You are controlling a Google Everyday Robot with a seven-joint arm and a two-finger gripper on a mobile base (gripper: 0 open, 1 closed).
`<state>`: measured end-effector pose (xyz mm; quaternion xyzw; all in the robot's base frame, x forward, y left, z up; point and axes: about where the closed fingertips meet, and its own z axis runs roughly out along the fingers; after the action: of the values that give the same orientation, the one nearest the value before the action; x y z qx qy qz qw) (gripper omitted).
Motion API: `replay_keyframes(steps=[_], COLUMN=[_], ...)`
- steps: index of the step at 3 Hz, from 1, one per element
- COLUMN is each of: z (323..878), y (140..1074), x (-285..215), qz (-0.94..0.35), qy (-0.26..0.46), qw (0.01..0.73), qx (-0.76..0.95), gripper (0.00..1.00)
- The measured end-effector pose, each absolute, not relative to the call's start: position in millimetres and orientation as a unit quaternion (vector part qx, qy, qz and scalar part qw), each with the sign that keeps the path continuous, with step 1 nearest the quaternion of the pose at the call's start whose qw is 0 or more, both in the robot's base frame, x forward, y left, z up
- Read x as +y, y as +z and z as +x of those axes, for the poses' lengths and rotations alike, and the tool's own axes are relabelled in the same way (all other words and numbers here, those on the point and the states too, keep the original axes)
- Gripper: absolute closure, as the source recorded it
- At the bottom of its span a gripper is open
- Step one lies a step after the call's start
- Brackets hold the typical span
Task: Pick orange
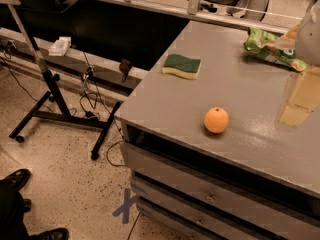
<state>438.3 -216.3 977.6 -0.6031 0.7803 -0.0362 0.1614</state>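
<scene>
The orange [216, 120] is a small round fruit with bright orange skin. It sits on the grey table [240, 84] near its front edge. My gripper [298, 101] shows at the right edge of the camera view, blurred and pale, hanging over the table to the right of the orange and well apart from it. It holds nothing that I can see.
A green-and-yellow sponge [182, 65] lies on the table behind and left of the orange. A green snack bag [272, 46] lies at the back right. The table has drawers [210, 196] below. A black stand [52, 91] and a person's shoes [17, 184] are on the floor at left.
</scene>
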Motion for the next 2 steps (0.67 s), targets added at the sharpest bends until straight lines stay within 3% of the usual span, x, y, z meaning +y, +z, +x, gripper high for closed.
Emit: replay_keyframes(steps=[2], z=[438.3], y=[967.1], x=[-214.1], qz=[-0.596], qy=[-0.023], qw=[0.169], qx=[0.784], gripper=[0.00])
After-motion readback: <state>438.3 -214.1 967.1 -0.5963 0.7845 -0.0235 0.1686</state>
